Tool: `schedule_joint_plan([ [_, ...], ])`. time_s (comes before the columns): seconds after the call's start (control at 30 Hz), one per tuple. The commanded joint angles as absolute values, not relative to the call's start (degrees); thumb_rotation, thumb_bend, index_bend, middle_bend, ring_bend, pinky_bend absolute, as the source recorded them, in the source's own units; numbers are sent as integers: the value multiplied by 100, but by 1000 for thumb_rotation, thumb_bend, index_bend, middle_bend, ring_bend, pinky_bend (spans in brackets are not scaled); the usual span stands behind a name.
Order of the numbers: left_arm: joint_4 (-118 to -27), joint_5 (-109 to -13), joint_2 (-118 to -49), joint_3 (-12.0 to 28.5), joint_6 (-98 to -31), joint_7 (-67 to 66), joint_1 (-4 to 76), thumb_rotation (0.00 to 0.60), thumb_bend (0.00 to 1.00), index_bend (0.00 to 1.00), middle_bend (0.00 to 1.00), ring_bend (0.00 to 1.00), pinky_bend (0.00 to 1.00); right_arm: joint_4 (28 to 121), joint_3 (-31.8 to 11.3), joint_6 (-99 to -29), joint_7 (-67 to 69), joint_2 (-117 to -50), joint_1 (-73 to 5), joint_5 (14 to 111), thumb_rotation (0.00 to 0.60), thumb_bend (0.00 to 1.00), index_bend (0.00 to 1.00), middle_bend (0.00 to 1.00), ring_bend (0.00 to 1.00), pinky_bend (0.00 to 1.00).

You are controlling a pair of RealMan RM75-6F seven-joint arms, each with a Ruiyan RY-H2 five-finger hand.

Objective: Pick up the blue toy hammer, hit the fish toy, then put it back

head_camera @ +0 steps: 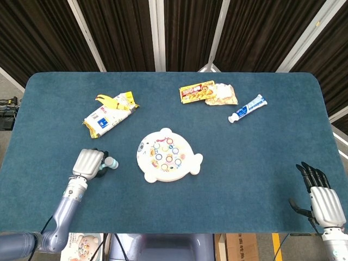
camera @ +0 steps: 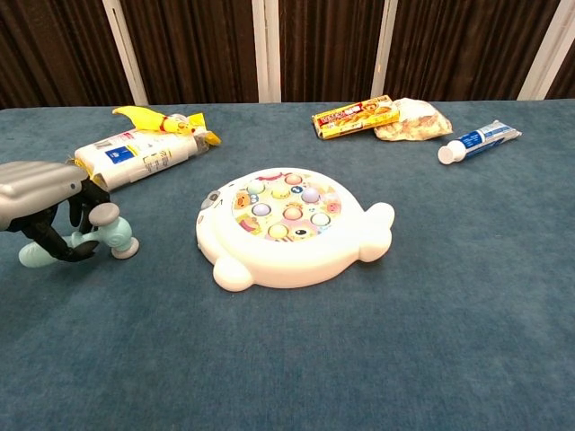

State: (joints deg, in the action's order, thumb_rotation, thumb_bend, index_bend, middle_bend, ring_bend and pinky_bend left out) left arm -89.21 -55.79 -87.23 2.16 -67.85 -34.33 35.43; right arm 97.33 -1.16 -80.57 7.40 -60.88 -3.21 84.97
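My left hand (camera: pixel 40 193) curls round blue toy hammer (camera: pixel 103 235), head resting on table (camera: pixel 404 341) just left of fish toy (camera: pixel 287 226). Judged: put-back stage, only letting go left. Right hand (head_camera: pixel 325 200) idle w/ fingers apart, holding nothing.
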Motion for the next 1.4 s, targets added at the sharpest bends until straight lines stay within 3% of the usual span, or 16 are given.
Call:
schedule_joint_plan([
  [0.03,-8917,-5576,-8721,227,-6772,-3450,3519,600,373,549,575,426,557,9734,-118,-8059,740,-6087,-320,8495,600,307,0,0,0,0],
  [0.5,-8894,-5556,-8670,343,-6713,-3577,3446,600,370,528,564,425,551,9745,-117,-8081,740,-6092,-313,8515,600,307,0,0,0,0],
  [0.67,-8916,-5510,-8656,358,-6704,-3655,3432,600,317,515,551,420,544,9750,-115,-8085,740,-6090,-312,8522,600,306,0,0,0,0],
  [1.4,-8796,-5543,-8607,553,-6749,-3574,3367,600,322,507,551,420,530,9771,-101,-8079,713,-6086,-309,8532,600,306,0,0,0,0],
])
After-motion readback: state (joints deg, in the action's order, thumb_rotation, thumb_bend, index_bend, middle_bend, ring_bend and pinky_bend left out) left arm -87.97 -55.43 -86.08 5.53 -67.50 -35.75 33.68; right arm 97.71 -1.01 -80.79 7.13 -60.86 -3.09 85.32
